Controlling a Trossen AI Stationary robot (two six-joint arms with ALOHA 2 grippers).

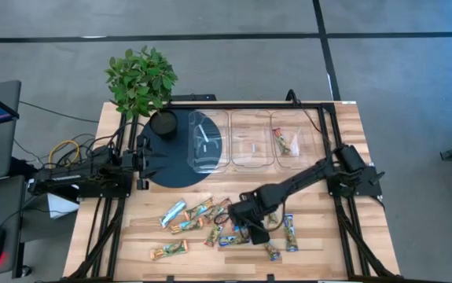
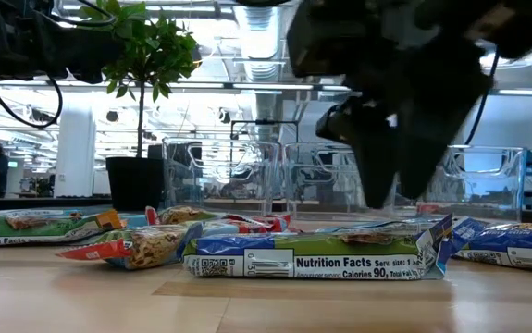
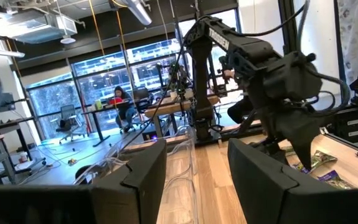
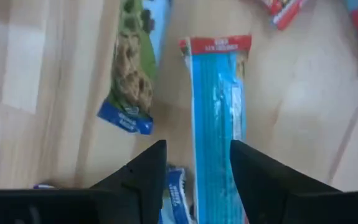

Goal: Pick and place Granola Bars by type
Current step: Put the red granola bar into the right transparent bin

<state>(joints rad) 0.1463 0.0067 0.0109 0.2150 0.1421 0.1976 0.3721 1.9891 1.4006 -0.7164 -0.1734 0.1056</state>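
Note:
Several granola bars (image 1: 210, 224) in green-tan, blue and red-orange wrappers lie flat and scattered on the near half of the wooden table. My right gripper (image 1: 245, 224) hangs over the pile, pointing steeply down, open. In the right wrist view its fingers (image 4: 147, 171) stand on either side of the near end of a light-blue bar (image 4: 219, 106), with a green-and-blue bar (image 4: 132, 81) beside it. In the low view the gripper (image 2: 397, 180) is just above the bars (image 2: 312, 259). My left gripper (image 3: 194, 180) waits open at the table's left edge (image 1: 143, 161), holding nothing.
Three clear plastic bins (image 1: 251, 140) stand in a row at the far side; the right one holds a bar (image 1: 283, 143). A potted plant (image 1: 141, 79) and a dark round mat (image 1: 170, 157) with a black pot (image 1: 163, 123) sit at the far left.

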